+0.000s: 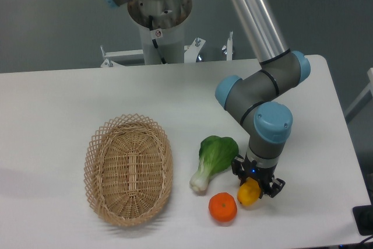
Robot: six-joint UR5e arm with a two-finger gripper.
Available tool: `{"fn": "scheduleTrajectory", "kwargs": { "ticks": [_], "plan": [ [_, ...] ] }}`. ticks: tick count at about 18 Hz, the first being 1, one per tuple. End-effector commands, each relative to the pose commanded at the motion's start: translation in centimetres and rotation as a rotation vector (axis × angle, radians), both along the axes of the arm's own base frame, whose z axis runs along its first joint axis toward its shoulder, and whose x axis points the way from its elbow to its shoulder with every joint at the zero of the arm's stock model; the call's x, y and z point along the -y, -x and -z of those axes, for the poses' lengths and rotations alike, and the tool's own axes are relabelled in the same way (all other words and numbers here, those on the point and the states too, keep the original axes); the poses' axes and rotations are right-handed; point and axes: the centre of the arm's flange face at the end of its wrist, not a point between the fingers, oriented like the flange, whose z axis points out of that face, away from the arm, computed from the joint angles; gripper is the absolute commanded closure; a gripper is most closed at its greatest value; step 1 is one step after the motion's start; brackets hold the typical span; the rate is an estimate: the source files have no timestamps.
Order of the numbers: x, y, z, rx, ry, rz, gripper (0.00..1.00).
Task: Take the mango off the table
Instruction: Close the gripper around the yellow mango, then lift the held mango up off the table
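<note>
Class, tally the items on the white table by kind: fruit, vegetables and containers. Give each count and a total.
Fruit: 2 (round orange tangerine, smooth yellow mango)
Vegetables: 1 (green leafy bok choy)
Containers: 1 (oval woven wicker basket)
Total: 4

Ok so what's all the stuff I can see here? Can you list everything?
mango: one, yellow-orange, near the table's front right, partly hidden under the end effector
tangerine: one, orange, round, just left of the mango near the front edge
bok choy: one, green leaves with a white stalk, lying behind the tangerine
basket: one, tan wicker, oval, nothing in it, left of the vegetables
table: one, white, rounded corners, holding it all
robot base: one, silver and white column, behind the table
robot arm: one, grey with light blue caps, reaching down from above
end effector: one, black, two fingers either side of the mango; whether it is gripping yet is unclear
</note>
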Motion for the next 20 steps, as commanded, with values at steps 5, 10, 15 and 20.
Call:
{"fn": "scheduleTrajectory", "kwargs": {
  "ticks": [5, 10, 15, 20],
  "plan": [
    [0.1, 0.6, -5.9, -0.081, -0.056, -0.004, 0.65],
    [0.6, -0.9, -13.4, -0.114, -0.183, -0.028, 0.65],
    [1.1, -2.9, -19.0, -0.077, -0.327, -0.080, 0.65],
    [2.5, -2.9, -21.5, -0.070, -0.374, -0.137, 0.65]
  ]
}}
